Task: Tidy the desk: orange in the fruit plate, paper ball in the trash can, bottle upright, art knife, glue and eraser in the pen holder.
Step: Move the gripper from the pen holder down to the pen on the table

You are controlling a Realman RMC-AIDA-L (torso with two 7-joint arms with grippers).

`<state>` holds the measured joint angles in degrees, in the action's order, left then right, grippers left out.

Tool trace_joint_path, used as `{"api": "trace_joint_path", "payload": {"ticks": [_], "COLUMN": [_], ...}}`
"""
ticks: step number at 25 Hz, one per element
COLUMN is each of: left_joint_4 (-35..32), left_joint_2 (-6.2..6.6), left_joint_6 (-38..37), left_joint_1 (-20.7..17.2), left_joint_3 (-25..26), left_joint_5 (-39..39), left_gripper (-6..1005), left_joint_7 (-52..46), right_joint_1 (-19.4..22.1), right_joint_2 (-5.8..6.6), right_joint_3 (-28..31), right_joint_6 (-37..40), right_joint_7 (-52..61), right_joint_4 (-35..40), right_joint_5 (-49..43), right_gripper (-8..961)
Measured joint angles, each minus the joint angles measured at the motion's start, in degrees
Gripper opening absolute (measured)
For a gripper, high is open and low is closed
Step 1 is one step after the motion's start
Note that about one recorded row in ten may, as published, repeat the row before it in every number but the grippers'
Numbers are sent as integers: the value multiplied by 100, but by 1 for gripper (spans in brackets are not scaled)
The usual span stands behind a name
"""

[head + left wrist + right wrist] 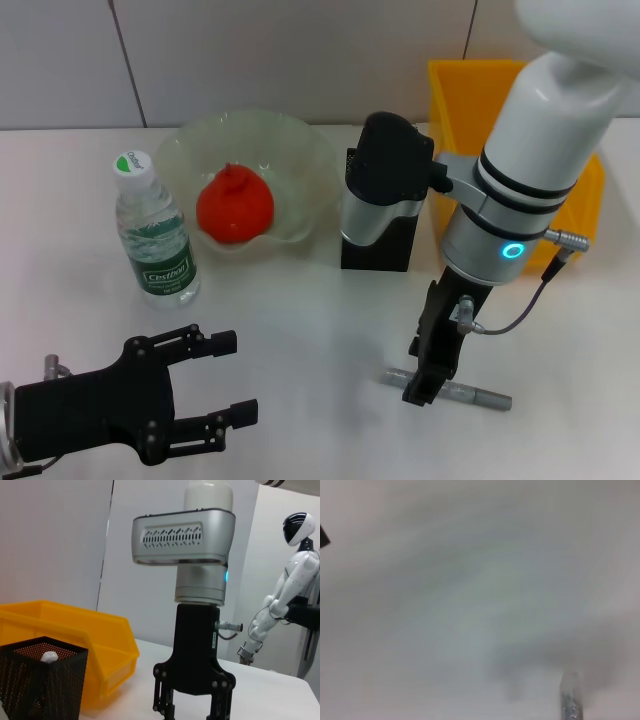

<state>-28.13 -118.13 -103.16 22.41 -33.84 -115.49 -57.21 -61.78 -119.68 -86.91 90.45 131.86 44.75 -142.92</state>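
The orange [235, 207] lies in the pale-green fruit plate [300, 150]. To its left the bottle [155, 238] stands upright. A grey art knife [475, 395] lies flat on the table at the front right. My right gripper [421, 388] points straight down over the knife's left part, and the left wrist view shows its fingers [164, 705] spread apart. Near the front left edge my left gripper [235, 378] hovers open and holds nothing. The black mesh pen holder [378, 250] is partly hidden behind my right arm. Paper ball, glue and eraser are out of view.
The yellow trash can [465, 95] stands at the back right, behind my right arm. In the left wrist view a white rounded top [49, 656] shows inside the pen holder [45, 685], with the trash can [80, 630] just behind it.
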Motion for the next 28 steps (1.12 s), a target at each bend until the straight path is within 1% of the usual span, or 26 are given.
{"api": "trace_joint_path", "payload": {"ticks": [5,11,16,23,28], "left_joint_4": [0,0,0,0,48], "left_joint_2": [0,0,0,0,1], "left_joint_6": [23,24,21,-3,-10], "left_joint_1": [-13,-20,-26,-34,-38], "left_joint_3": [-3,-15,-43,-47,-53], "left_joint_5": [-1,-7,-9,-9,-6], "left_gripper": [785,785,785,785,785], "left_joint_7": [0,0,1,4,53], "right_joint_1": [-1,52,78,104,118], "right_joint_2": [-6,-19,-21,-21,-20], "right_joint_3": [-21,-356,-391,-591,-598], "right_joint_6": [-205,-462,-569,-723,-772], "right_joint_7": [-6,3,4,5,20], "right_joint_4": [-181,-283,-362,-417,-398], "right_joint_5": [0,39,119,203,204], "right_gripper": [545,527,513,401,399]}}
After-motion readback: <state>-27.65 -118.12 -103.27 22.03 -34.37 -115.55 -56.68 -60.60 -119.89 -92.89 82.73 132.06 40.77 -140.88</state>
